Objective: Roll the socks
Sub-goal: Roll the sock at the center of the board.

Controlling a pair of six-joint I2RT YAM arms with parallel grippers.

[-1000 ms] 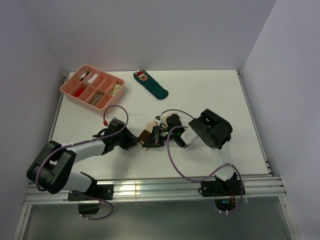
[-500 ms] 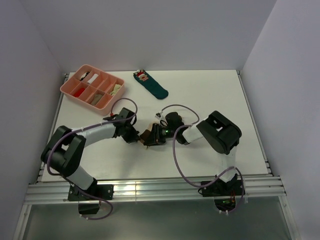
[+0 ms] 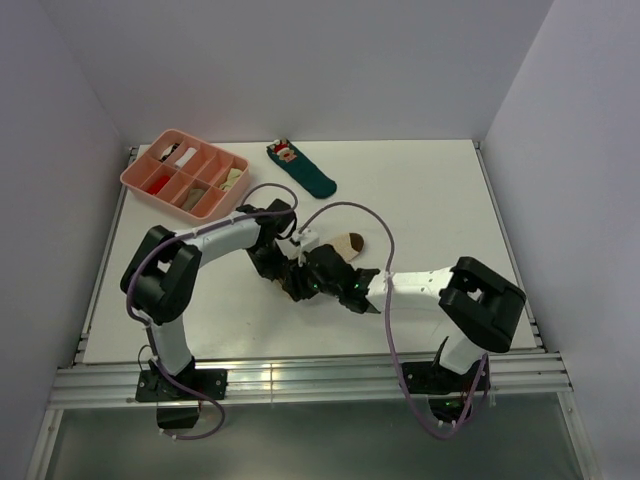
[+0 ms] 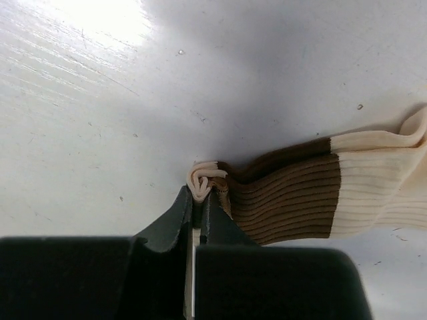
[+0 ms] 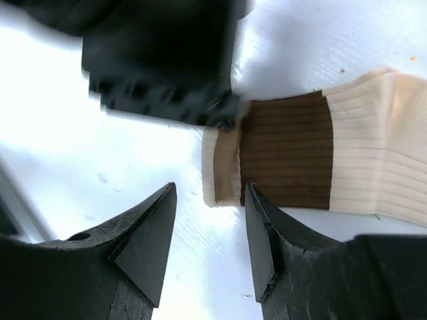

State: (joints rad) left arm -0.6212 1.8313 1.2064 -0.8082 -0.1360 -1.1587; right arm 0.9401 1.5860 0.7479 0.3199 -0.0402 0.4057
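1. socks (image 3: 348,244) sat around the middle of the white desk (image 3: 440,200), mostly buried under both arms in the top view. only a tan and dark brown end poked out just past the right arm's wrist.
2. left hand (image 4: 199,197) was clamped fully closed, pinching the bunched-up cream edge of the banded sock (image 4: 313,193) right between its fingertips, so yeah, it had hold of that one.
3. from the pinch the banded sock lay flat on the desk: a little cream edge, then a wide dark brown ribbed band, then cream ribbing running out of the left wrist view.
4. right hand (image 5: 209,197) had its fingers spread apart with nothing gripped, hovering right over that same end of the sock. couldn't tell if it was actually touching the fabric.
5. the right wrist view also showed a thin tan layer at the very end, next to the brown band. honestly couldn't tell if that was the plain tan sock tucked in there or just another stripe.
6. both hands were crowded together at that one end, with the left hand's dark body blurry just beside the sock in the right wrist view.
7. a pink tray (image 3: 130,178) with compartments sat at the far left of the desk, and a teal sock (image 3: 305,172) with a red-and-white figure lay near it, both well apart from the hands.
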